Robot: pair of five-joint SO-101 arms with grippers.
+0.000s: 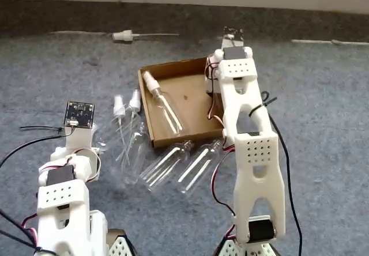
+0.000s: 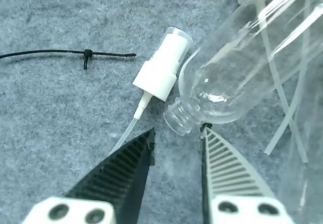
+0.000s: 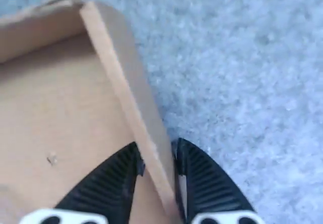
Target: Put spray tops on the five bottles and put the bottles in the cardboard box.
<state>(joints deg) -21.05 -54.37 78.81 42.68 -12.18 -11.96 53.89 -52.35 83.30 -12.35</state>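
Right gripper (image 3: 156, 163) is clamped on the side wall of the shallow brown cardboard box (image 3: 126, 88), one finger inside, one outside. In the box: one clear plastic bottle with white spray top fitted (image 1: 164, 103), lying flat. Left gripper (image 2: 177, 132) sits left of the box, jaws apart, nothing held, tips just short of the open neck of an uncapped clear bottle (image 2: 227, 72). A loose white spray top with dip tube (image 2: 160, 67) lies just beside that neck. More uncapped bottles (image 1: 167, 164) lie off the box's near-left corner, and two loose spray tops (image 1: 119, 107) lie left of the box. All on grey carpet (image 1: 323, 94).

Soft, even light; shadows seemingly faint.
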